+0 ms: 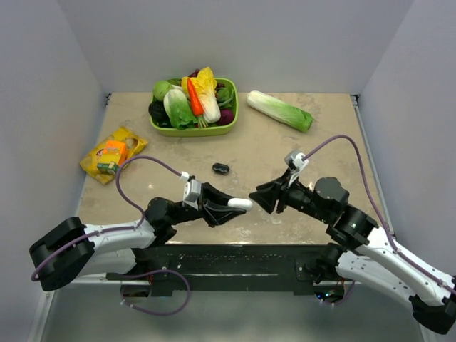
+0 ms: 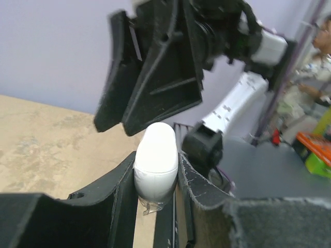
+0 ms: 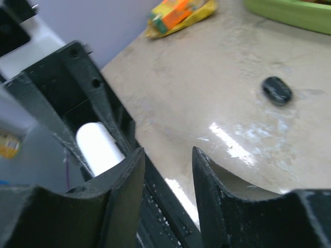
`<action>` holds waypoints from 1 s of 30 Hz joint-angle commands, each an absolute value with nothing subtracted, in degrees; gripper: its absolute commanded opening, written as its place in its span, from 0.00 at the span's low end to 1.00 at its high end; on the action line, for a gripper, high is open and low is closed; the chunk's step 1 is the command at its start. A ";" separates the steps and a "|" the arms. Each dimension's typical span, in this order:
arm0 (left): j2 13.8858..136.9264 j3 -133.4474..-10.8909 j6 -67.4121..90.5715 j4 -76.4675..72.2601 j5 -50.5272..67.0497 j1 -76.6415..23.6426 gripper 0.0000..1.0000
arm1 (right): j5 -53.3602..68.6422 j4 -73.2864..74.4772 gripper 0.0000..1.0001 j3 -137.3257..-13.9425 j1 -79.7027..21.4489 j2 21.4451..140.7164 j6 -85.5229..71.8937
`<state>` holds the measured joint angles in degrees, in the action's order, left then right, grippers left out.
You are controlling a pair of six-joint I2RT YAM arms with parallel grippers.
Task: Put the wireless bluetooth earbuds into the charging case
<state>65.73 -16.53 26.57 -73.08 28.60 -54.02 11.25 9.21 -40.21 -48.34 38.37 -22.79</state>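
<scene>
My left gripper (image 1: 229, 205) is shut on the white charging case (image 1: 240, 204) and holds it above the table's front edge. In the left wrist view the case (image 2: 155, 160) stands clamped between the fingers, lid closed, rounded end pointing away. My right gripper (image 1: 258, 199) is open and empty, facing the case's free end from just to the right; its fingers (image 2: 160, 77) are level with the case. In the right wrist view the case (image 3: 97, 147) lies left of my open gripper (image 3: 168, 160), outside the jaws. The earbuds are out of view.
A small black oval object (image 1: 221, 169) lies on the table beyond the grippers, also in the right wrist view (image 3: 276, 89). A green basket (image 1: 192, 131) of vegetables stands at the back, a napa cabbage (image 1: 279, 110) to its right, a yellow snack packet (image 1: 112, 153) at the left.
</scene>
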 commanded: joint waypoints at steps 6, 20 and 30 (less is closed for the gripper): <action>66.09 -25.92 37.42 -42.31 -4.26 -43.96 0.00 | -19.78 13.36 0.48 -32.97 -48.25 35.76 -31.46; 85.76 -31.72 42.63 -28.03 -0.72 -25.14 0.00 | -8.53 3.34 0.46 -25.40 -48.25 44.47 -32.61; 95.62 -35.07 43.50 -26.63 0.62 -24.70 0.20 | -8.70 7.38 0.49 -26.10 -48.16 40.61 -30.94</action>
<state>93.97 -34.02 42.33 -26.57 -0.67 -25.12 -9.19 7.22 -25.02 -48.25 42.46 -31.88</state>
